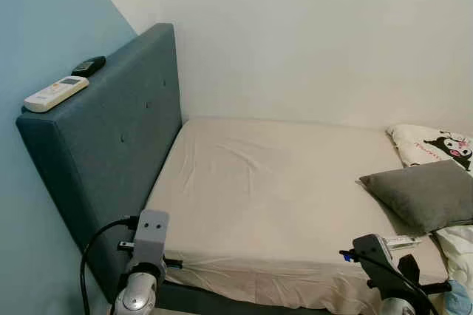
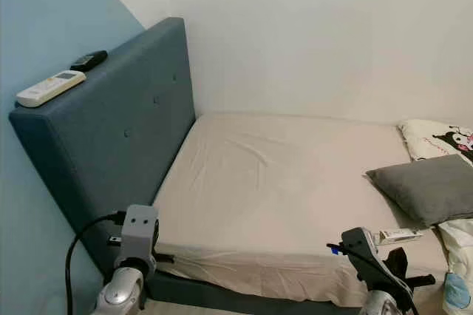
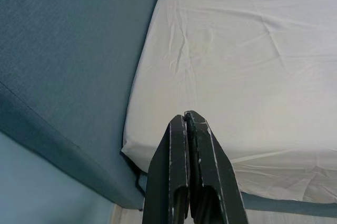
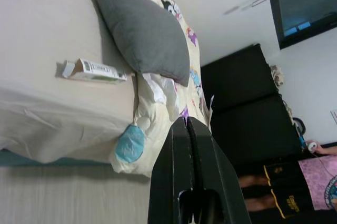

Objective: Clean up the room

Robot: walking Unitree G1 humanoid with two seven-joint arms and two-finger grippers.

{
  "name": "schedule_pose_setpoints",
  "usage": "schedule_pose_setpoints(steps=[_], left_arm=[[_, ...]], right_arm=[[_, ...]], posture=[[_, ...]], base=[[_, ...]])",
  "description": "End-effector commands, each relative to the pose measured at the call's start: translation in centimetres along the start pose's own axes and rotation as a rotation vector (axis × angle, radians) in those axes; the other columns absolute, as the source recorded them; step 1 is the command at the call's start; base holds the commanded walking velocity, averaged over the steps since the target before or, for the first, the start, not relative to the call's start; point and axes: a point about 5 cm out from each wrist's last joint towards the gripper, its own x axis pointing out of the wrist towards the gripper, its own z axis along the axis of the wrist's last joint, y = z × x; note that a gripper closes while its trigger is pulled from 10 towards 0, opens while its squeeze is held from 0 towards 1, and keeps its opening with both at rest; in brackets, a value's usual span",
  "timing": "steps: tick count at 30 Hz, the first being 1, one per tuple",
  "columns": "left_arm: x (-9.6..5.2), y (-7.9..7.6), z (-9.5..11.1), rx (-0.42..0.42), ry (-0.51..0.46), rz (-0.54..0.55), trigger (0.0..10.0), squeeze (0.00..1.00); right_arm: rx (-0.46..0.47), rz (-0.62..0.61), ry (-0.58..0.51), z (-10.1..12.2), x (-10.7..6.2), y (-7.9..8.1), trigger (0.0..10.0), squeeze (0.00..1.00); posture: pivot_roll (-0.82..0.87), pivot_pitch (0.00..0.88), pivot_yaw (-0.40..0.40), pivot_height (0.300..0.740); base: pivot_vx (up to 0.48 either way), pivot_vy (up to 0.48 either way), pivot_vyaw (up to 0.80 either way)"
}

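- Black fingers of the left hand [image 3: 189, 169] are clenched on nothing, at the near left corner of the bed [image 1: 266, 197]; the right hand [image 4: 190, 174] is likewise clenched and empty, off the near right edge.
- Nearest clutter is a small white box [image 1: 403, 242] lying on the sheet at the near right edge, just in front of the grey pillow [image 1: 425, 195]. A reach with fingers pressed together would likely shove it off the mattress rather than grip it.
- Beside it, the patterned quilt [image 4: 174, 92] hangs over the right edge; tugging it carelessly could drag pillow and box down together.
- Farther left, a white remote [image 1: 56, 93] and a dark device [image 1: 89, 66] rest on the narrow headboard [image 1: 111, 145] top; a nudge could tip either behind the bed.
- The right wrist view adds a person's legs [image 4: 258, 190] and a wall screen [image 4: 305, 6] beyond the bed, which the head views lack; the head views alone carry the headboard items.
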Motion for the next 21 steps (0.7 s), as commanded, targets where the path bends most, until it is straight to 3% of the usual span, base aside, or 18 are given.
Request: schedule_pose_setpoints(steps=[1, 7, 9, 10, 11, 13, 14, 15, 17, 18, 19, 20, 21], left_arm=[[-0.2, 0.3, -0.3, 0.012, 0.012, 0.0, 10.0, 0.0], [-0.1, 0.1, -0.3, 0.01, 0.013, -0.004, 10.0, 0.0], [-0.1, 0.1, -0.2, 0.009, 0.012, -0.003, 10.0, 0.0], [-0.1, 0.2, -0.2, 0.008, 0.011, -0.001, 10.0, 0.0], [-0.1, 0.2, -0.2, 0.008, 0.011, -0.001, 10.0, 0.0], [-0.1, 0.2, -0.1, 0.008, 0.012, 0.0, 10.0, 0.0], [-0.1, 0.2, -0.1, 0.008, 0.012, 0.0, 10.0, 0.0], [0.0, 0.2, -0.1, 0.008, 0.012, -0.001, 10.0, 0.0], [0.0, 0.2, -0.1, 0.008, 0.012, -0.001, 10.0, 0.0], [0.0, 0.1, -0.1, 0.005, 0.011, -0.002, 10.0, 0.0], [0.0, 0.1, -0.1, 0.005, 0.011, -0.002, 10.0, 0.0], [0.1, -0.1, 0.0, -0.014, 0.016, 0.007, 10.0, 0.0], [0.1, -0.1, 0.0, -0.014, 0.016, 0.007, 10.0, 0.0]], right_arm=[[-0.018, 0.0, 0.05, -1.0, -0.1, 0.1, 10.0, 0.0], [-0.05, 0.005, 0.08, -1.4, 0.0, -0.1, 10.0, 0.0], [-0.056, -0.024, 0.068, -1.0, 0.2, -0.6, 10.0, 0.0], [-0.033, -0.045, 0.006, 0.8, 0.3, -1.0, 10.0, 0.0], [-0.033, -0.045, 0.006, 0.8, 0.3, -1.0, 10.0, 0.0], [0.102, 0.03, -0.156, 5.5, 0.0, 0.0, 10.0, 0.0], [0.102, 0.03, -0.156, 5.5, 0.0, 0.0, 10.0, 0.0], [0.156, 0.077, -0.207, 6.9, -0.2, 0.5, 10.0, 0.0], [0.156, 0.077, -0.207, 6.9, -0.2, 0.5, 10.0, 0.0], [0.272, 0.157, -0.201, 8.0, -0.6, 1.6, 10.0, 0.0], [0.272, 0.157, -0.201, 8.0, -0.6, 1.6, 10.0, 0.0], [0.36, 0.231, -0.175, 8.6, -1.0, 2.8, 10.0, 0.0], [0.36, 0.231, -0.175, 8.6, -1.0, 2.8, 10.0, 0.0]], posture=[[-0.03, 0.036, -0.052, 0.74], [-0.04, 0.037, -0.052, 0.74], [-0.03, 0.04, -0.055, 0.74], [-0.04, 0.042, -0.051, 0.74], [-0.04, 0.042, -0.051, 0.74], [-0.04, 0.039, -0.05, 0.74], [-0.04, 0.039, -0.05, 0.74], [-0.04, 0.039, -0.051, 0.74], [-0.04, 0.039, -0.051, 0.74], [-0.04, 0.035, -0.053, 0.74], [-0.04, 0.035, -0.053, 0.74], [-0.04, 0.03, -0.066, 0.74], [-0.04, 0.03, -0.066, 0.74]], base=[[0.0, 0.0, 0.0], [0.0, 0.0, 0.0], [0.0, 0.0, 0.0], [0.0, 0.0, 0.0], [0.0, 0.0, 0.0], [0.0, 0.0, 0.0], [0.0, 0.0, 0.0], [0.0, 0.0, 0.0], [0.0, 0.0, 0.0], [0.0, 0.0, 0.0], [0.0, 0.0, 0.0], [0.0, 0.0, 0.0], [0.0, 0.0, 0.0]])
